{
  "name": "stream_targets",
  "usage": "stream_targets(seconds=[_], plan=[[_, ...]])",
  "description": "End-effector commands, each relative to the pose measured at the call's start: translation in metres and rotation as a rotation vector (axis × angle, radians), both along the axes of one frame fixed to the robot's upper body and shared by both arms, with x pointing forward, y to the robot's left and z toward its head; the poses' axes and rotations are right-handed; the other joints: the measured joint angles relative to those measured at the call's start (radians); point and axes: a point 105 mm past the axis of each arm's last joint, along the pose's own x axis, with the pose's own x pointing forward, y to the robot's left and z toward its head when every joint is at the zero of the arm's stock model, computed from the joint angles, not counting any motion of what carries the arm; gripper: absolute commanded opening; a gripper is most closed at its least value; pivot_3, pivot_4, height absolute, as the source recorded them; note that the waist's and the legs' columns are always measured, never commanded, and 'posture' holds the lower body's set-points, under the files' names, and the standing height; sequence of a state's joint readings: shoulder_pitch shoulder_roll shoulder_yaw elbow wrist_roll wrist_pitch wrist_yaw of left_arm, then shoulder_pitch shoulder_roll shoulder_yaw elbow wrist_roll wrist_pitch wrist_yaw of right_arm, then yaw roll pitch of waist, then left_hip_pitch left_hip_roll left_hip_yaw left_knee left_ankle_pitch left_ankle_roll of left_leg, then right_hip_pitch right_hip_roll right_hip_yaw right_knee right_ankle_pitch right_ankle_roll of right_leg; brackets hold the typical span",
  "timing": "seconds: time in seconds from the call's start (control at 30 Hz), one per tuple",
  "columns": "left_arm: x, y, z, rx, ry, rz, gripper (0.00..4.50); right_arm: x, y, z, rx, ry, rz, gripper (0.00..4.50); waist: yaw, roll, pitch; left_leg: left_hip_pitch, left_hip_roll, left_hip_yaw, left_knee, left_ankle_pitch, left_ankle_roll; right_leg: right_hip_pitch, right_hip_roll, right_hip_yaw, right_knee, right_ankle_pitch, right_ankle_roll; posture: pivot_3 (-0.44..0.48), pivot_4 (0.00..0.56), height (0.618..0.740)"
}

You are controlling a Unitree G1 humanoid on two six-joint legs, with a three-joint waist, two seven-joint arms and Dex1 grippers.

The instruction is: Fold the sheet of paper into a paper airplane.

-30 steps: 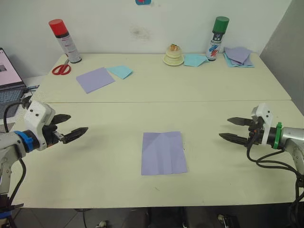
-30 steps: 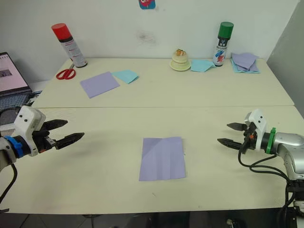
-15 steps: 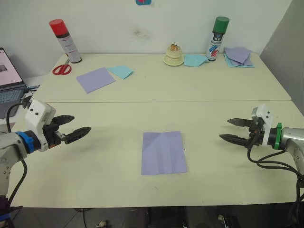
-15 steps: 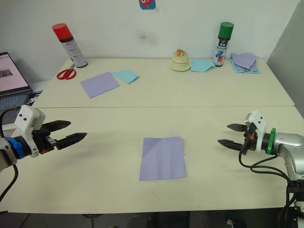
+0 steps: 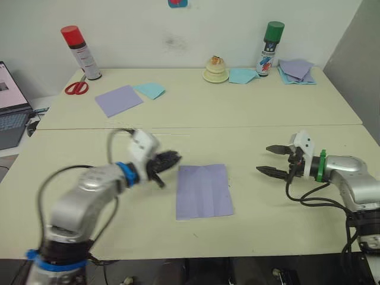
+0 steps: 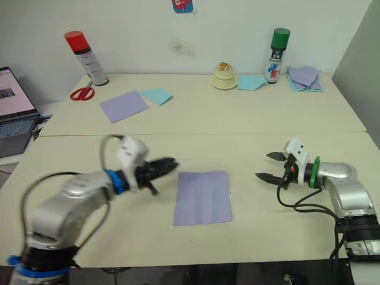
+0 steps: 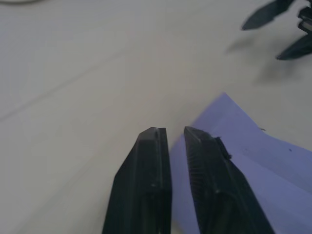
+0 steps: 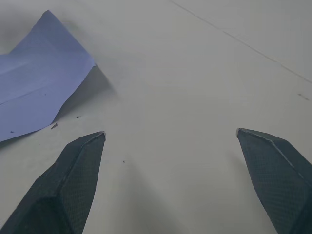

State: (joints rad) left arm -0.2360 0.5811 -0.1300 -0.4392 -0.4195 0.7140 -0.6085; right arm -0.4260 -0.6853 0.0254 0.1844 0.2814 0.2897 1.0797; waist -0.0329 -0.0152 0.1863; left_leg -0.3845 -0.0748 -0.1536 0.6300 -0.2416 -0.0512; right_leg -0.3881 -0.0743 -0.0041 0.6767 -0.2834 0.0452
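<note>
- The sheet of paper lies flat on the cream counter, creases showing across its lavender face, right between the two arms.
- The left gripper is at the sheet's upper left corner; its jaws are clenched, only a thin slit between the two black fingers.
- From the left wrist view, the sheet's corner sits just ahead of those jaws and runs under the one finger; whether the tips actually touch the paper, I cannot tell.
- Nothing sits between the left jaws: the paper is beside and below them, not pinched.
- The right gripper hangs over bare counter, its jaws released and spread wide.
- The sheet's right edge lies near, straight out in front of the right jaws but clearly apart; in the right wrist view the near corner of the paper lifts slightly off the counter, casting a shadow.
- Well beyond both sets of jaws, along the far edge: a red-capped spray can with red scissors beside it, a smooth lavender square touching a light-blue sheet.
- Further along the same edge, a green-capped spray can, a small cream-coloured stacked object, and a pile of lavender and blue sheets.
- A laptop sits off the left side.
</note>
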Motion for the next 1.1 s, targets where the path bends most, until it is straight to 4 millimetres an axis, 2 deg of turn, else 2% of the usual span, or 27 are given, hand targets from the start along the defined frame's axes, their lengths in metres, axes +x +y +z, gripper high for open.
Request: stream_targets(seconds=[0.03, 0.1, 0.2, 0.3, 0.57, 0.73, 0.83, 0.97, 1.1], plan=[[0.003, -0.009, 0.001, -0.003, -0.056, -0.010, 0.04, 0.009, 0.006, 0.009, -0.027, -0.086, -0.004, 4.50, 0.001, 0.000, 0.000, 0.000, 0.000, 0.000, 0.000, 0.000, 0.000, 0.000, 0.000, 0.000, 0.001, 0.000, 0.000, 0.000, 0.150, 0.740], [0.004, -0.011, -0.010, 0.007, -0.035, -0.017, 0.04, 0.011, 0.008, 0.006, -0.031, -0.098, -0.009, 4.50, 0.002, 0.000, 0.000, 0.000, 0.000, 0.000, 0.000, 0.000, 0.000, -0.001, 0.000, 0.000, 0.002, 0.000, 0.000, 0.000, 0.150, 0.740], [-0.001, -0.009, -0.034, 0.062, 0.014, -0.052, 0.00, 0.013, 0.016, 0.003, -0.017, -0.112, -0.006, 3.95, 0.002, 0.000, 0.000, 0.001, 0.000, 0.000, 0.000, -0.001, 0.002, 0.000, 0.001, 0.001, 0.002, 0.000, 0.000, 0.000, 0.150, 0.740], [-0.003, -0.004, -0.055, 0.086, 0.073, -0.058, 0.00, 0.015, 0.030, 0.001, 0.005, -0.121, 0.017, 2.85, 0.001, 0.000, 0.000, 0.002, 0.000, 0.000, 0.000, -0.001, 0.003, 0.000, 0.001, 0.005, 0.002, 0.000, 0.000, 0.000, 0.150, 0.740], [0.001, 0.007, -0.075, 0.125, 0.119, -0.021, 0.00, 0.017, 0.055, -0.014, -0.057, -0.149, 0.082, 0.01, 0.003, 0.000, -0.002, 0.004, 0.000, 0.000, 0.000, -0.002, 0.003, 0.001, 0.002, 0.010, 0.002, 0.000, 0.000, 0.000, 0.150, 0.740], [0.001, 0.010, -0.080, 0.135, 0.124, -0.020, 0.00, 0.001, 0.074, -0.035, -0.102, -0.105, 0.192, 0.01, 0.003, 0.001, -0.002, 0.006, 0.000, 0.001, 0.000, -0.002, 0.004, 0.001, 0.002, 0.012, 0.003, 0.000, 0.000, 0.000, 0.150, 0.740], [0.001, 0.011, -0.081, 0.123, 0.127, -0.014, 0.00, -0.015, 0.084, -0.040, -0.077, -0.041, 0.270, 0.01, 0.003, 0.001, -0.004, 0.006, 0.000, 0.002, 0.000, -0.002, 0.004, 0.001, 0.002, 0.013, 0.003, 0.000, 0.000, 0.000, 0.150, 0.740], [0.002, 0.012, -0.081, 0.120, 0.126, -0.009, 0.00, -0.031, 0.100, -0.037, 0.008, 0.040, 0.330, 0.01, 0.003, 0.001, -0.006, 0.007, 0.001, 0.002, 0.000, -0.002, 0.004, 0.001, 0.003, 0.013, 0.003, 0.000, 0.001, 0.000, 0.150, 0.740], [0.003, 0.013, -0.081, 0.119, 0.124, -0.004, 0.00, -0.031, 0.109, -0.027, 0.094, 0.071, 0.318, 0.01, 0.003, 0.001, -0.006, 0.007, 0.001, 0.002, 0.000, -0.002, 0.004, 0.001, 0.003, 0.014, 0.003, 0.000, 0.001, 0.000, 0.150, 0.740]])
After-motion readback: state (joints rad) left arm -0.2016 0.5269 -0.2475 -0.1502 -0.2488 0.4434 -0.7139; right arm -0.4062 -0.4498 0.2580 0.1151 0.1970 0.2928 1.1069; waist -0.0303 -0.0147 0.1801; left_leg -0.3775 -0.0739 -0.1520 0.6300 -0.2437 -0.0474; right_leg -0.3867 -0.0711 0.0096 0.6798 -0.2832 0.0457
